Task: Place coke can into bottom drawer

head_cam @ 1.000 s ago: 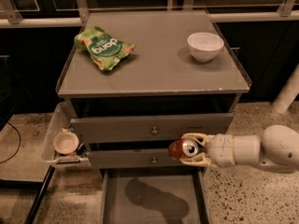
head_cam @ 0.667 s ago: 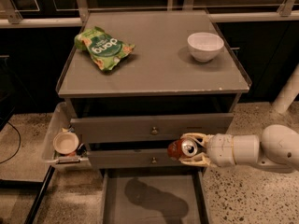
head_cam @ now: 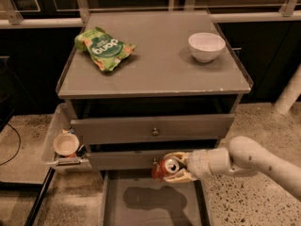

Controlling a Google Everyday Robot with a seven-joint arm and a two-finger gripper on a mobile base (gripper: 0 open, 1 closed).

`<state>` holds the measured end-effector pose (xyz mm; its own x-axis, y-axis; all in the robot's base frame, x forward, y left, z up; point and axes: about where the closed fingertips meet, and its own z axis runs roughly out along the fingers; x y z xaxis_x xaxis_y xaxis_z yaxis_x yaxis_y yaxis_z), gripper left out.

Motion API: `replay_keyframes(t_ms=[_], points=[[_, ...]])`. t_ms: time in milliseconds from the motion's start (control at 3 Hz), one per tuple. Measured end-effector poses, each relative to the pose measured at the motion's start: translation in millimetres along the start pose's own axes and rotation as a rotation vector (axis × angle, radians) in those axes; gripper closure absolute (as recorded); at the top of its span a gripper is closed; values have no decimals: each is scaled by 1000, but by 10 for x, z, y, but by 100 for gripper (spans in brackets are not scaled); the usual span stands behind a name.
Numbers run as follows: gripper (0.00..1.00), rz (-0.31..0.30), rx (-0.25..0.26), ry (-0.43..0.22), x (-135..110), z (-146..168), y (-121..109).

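Camera view, looking down on a grey cabinet [head_cam: 155, 69] with a flat top. Reaching in from the cabinet's right side: a white robot arm [head_cam: 256, 161] ending in a cream two-finger gripper [head_cam: 170, 167]. Clamped between its fingers [head_cam: 178, 155], one above and one below: a small red-orange cylindrical coke can [head_cam: 163, 169], tipped sideways, silver top showing. Held before the cabinet's lower knobbed drawer front, above the pulled-out wide grey bottom drawer [head_cam: 141, 213]. On the cabinet's top: a crumpled green snack bag [head_cam: 104, 48] at left, a round white bowl [head_cam: 206, 46] at right.
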<state>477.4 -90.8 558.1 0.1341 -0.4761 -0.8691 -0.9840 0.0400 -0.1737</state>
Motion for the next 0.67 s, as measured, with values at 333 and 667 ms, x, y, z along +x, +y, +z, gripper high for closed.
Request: replay_keyframes(t_ms=[333, 667], points=[[100, 47, -99, -2, 438, 344, 208], [100, 73, -144, 52, 889, 488, 357]])
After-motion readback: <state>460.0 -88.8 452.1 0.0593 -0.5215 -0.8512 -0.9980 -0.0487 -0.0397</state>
